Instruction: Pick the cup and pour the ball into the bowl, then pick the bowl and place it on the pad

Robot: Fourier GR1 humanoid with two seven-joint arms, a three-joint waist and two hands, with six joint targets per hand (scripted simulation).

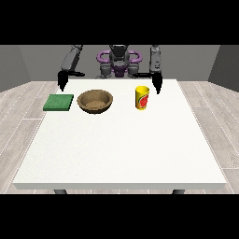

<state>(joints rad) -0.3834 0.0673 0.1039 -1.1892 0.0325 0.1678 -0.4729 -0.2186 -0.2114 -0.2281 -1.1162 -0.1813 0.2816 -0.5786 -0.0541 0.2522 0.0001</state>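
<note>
Front view, seen from across the white table [121,149]: we see three things in a row along the far part of the tabletop, the pad and bowl close together and the cup well apart from them. At the view's left lies the flat green pad [59,102]; next to it, toward the middle, stands the brown bowl [95,101], upright and holding nothing that we can see; at the view's right stands the yellow cup [142,97], upright, with a red mark on its side. We cannot see the ball, which the cup's wall would hide if it lies inside. The hand at the view's right [157,84] hangs pointing downward just behind and beside the cup, not touching it; the hand at the view's left [62,80] hangs likewise near the far left table edge, behind the pad and clear of it. Both hands hold nothing, and we cannot tell how their fingers lie. We judge that the first step, picking the cup, is not yet done. The next move calls for the hand at the view's right to close around the cup's side, keep it upright while lifting, and tip it only once over the bowl.
</note>
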